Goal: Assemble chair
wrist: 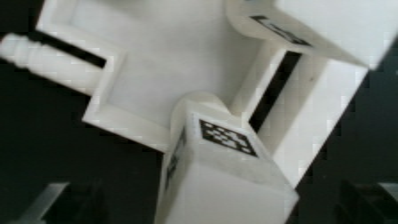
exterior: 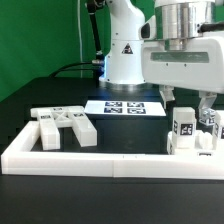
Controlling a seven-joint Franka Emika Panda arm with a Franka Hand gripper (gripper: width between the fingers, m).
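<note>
The chair is in loose white tagged parts. A joined block of upright pieces (exterior: 190, 135) stands at the exterior view's right, just behind the front wall. Flat slabs and posts (exterior: 62, 126) lie at the left. My gripper (exterior: 188, 108) hangs right over the upright block, with one finger on each side of its top. In the wrist view a white post with a square tag (wrist: 226, 137) runs up between the dark fingers (wrist: 47, 206). It stands against a wide white slab (wrist: 151, 70). My gripper (wrist: 210, 214) is open, and the fingers stand clear of the post.
A long low white border wall (exterior: 100, 158) runs along the front and up the left side. The marker board (exterior: 125, 106) lies flat behind the parts. The arm's white base (exterior: 125, 50) stands behind it before a green backdrop.
</note>
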